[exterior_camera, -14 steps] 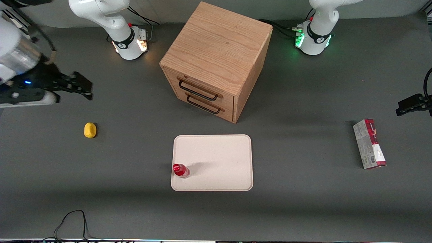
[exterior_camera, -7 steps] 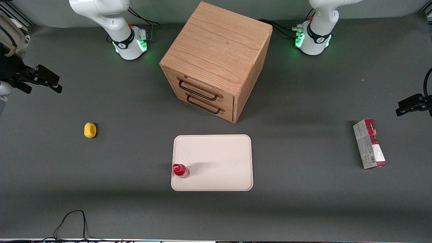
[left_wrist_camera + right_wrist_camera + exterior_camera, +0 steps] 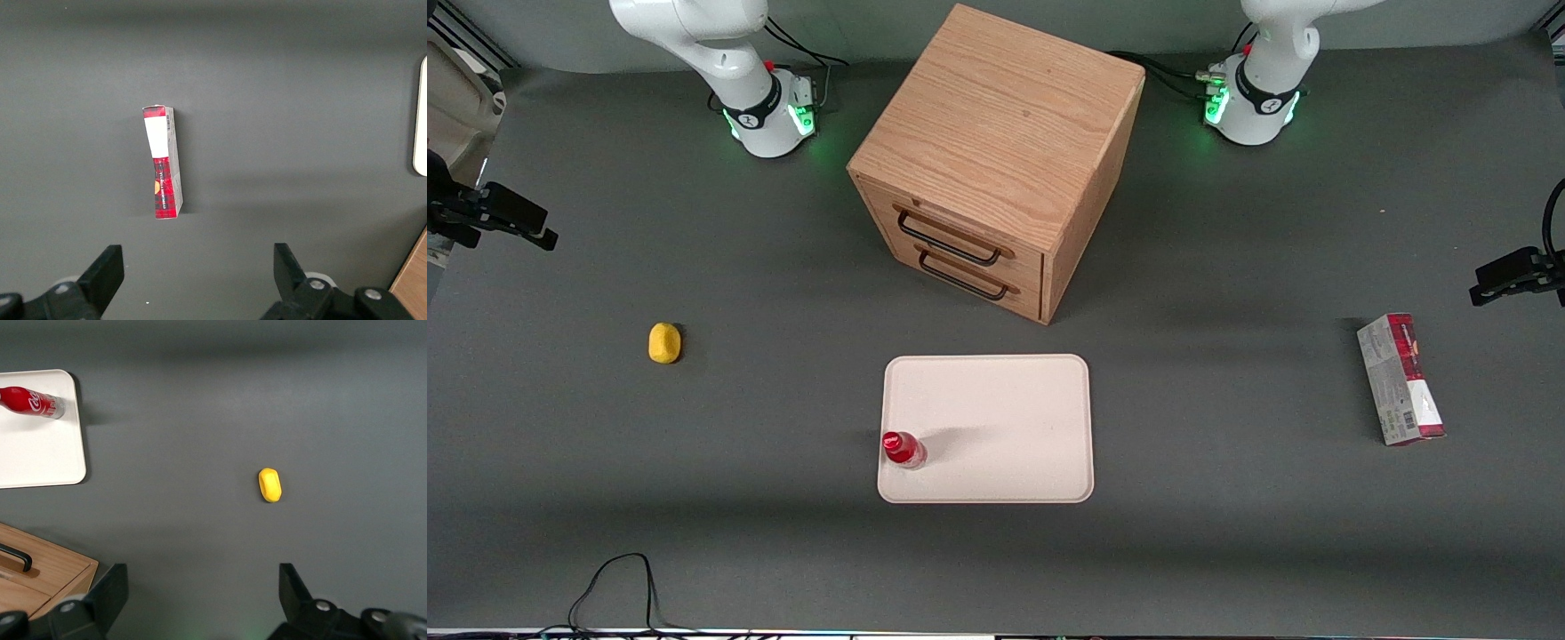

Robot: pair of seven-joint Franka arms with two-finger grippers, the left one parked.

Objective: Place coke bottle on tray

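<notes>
The small red coke bottle (image 3: 903, 449) stands upright on the cream tray (image 3: 1005, 418), at the tray's corner nearest the front camera on the working arm's side. It also shows in the right wrist view (image 3: 30, 402) on the tray (image 3: 40, 453). My gripper (image 3: 516, 222) is open and empty, high above the working arm's end of the table, well away from the tray. In the right wrist view its two fingers (image 3: 293, 587) stand wide apart with bare table between them.
A wooden drawer cabinet (image 3: 996, 151) with two black handles stands farther from the front camera than the tray. A small yellow object (image 3: 664, 342) lies toward the working arm's end. A red-and-grey carton (image 3: 1400, 378) lies toward the parked arm's end. A black cable (image 3: 614, 587) lies at the front edge.
My gripper has pulled back toward the working arm's end of the table, away from the tray. The bottle and tray have not moved.
</notes>
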